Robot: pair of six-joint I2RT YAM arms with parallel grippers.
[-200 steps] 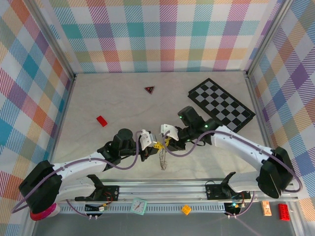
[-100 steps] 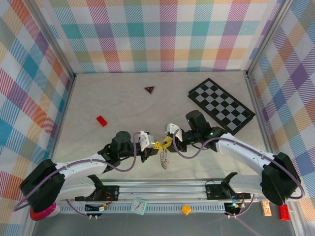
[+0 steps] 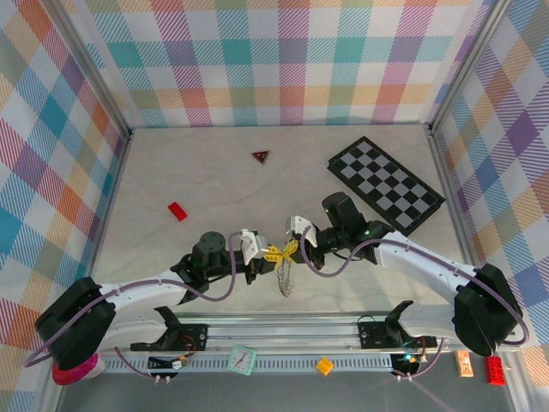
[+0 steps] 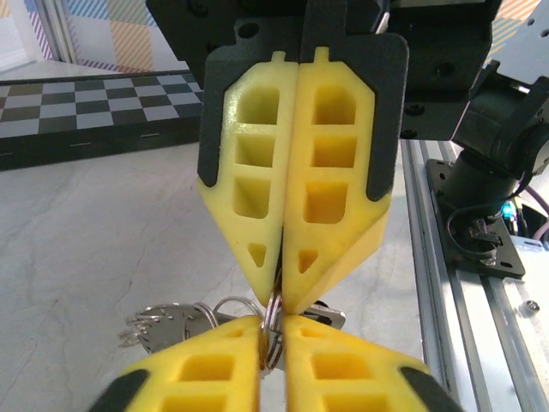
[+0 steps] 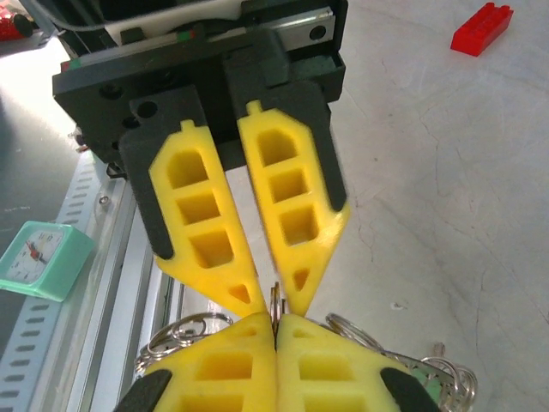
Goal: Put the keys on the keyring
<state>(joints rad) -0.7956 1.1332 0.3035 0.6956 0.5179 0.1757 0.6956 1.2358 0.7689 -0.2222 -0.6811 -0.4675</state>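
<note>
Marbled surface (image 3: 171, 172), middle of the near edge: both end effectors meet tip to tip. The right end effector (image 5: 276, 324) is clamped on the keyring (image 4: 271, 313). The left end effector (image 4: 272, 333) brackets it narrowly; whether it grips, I cannot tell. The keys (image 3: 285, 281) dangle beneath. The thin wire looks light, slippery and prone to swivel, so it is best pinched on bare ring.

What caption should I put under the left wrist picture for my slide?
Close-up: right gripper shut on the keyring, left gripper with a tip on either side of it, keys bunched alongside.
</note>
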